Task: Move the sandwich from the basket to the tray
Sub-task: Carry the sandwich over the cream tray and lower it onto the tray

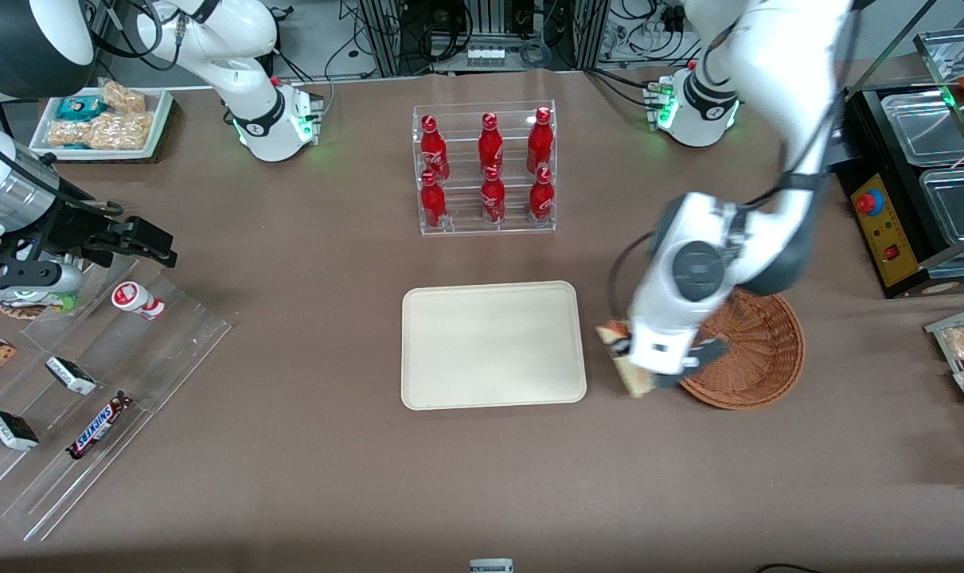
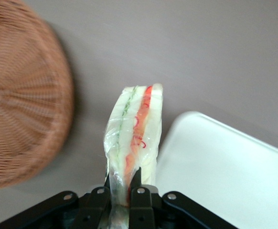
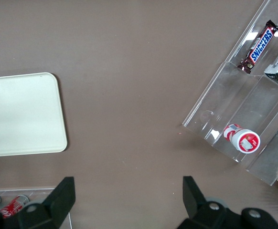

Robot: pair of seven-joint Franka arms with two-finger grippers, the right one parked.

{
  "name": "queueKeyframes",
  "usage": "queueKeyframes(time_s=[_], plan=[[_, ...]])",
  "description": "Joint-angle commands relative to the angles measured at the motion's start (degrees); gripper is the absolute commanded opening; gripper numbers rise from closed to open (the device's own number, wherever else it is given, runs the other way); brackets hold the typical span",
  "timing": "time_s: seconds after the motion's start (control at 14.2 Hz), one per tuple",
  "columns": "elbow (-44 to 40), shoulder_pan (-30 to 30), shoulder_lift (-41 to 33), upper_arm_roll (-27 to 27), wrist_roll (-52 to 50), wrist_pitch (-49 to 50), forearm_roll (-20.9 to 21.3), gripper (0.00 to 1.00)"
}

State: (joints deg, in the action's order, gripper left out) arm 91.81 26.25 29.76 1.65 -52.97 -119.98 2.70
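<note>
The gripper (image 2: 124,191) hangs above the tabletop (image 1: 290,477) in the gap between the basket (image 1: 756,358) and the tray (image 1: 493,344), its jaws pinching the wrapped sandwich (image 2: 134,138) by one end so that the wedge hangs edge-on, clear of the wicker. Judging from this, the lift is done and the carry to the tray's bare cream surface remains. Brown cloth covers the tabletop, with a bottle rack (image 1: 485,169) farther from the front camera than the tray.

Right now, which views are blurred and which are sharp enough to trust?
Front view: the working arm and gripper are motion-smeared, the tray crisp. Left wrist view: the basket is streaked with blur, while the sandwich clamped in the jaws reads clearly. Right wrist view: sharp throughout.
</note>
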Motion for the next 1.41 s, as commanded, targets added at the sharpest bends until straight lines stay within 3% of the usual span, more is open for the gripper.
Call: queueKeyframes(time_s=[0.0,0.28,0.64,0.71,0.78,0.85,1.34], plan=[[-6.3,5.8,5.6,-0.9,2.3,-2.5,3.0,0.11],[-6.4,12.2,9.8,-0.9,0.5,-11.8,3.1,0.11],[-6.4,16.0,12.2,-1.3,-2.5,-14.4,3.5,0.16],[-6.2,16.0,12.2,-1.3,-2.7,-15.5,3.5,0.34],[-6.2,15.9,12.0,-1.3,-3.0,-15.7,3.2,0.80],[-6.2,15.6,11.4,-1.3,-2.9,-15.3,3.4,1.00],[-5.8,9.3,-2.1,-1.8,-0.9,1.6,3.4,1.00]])
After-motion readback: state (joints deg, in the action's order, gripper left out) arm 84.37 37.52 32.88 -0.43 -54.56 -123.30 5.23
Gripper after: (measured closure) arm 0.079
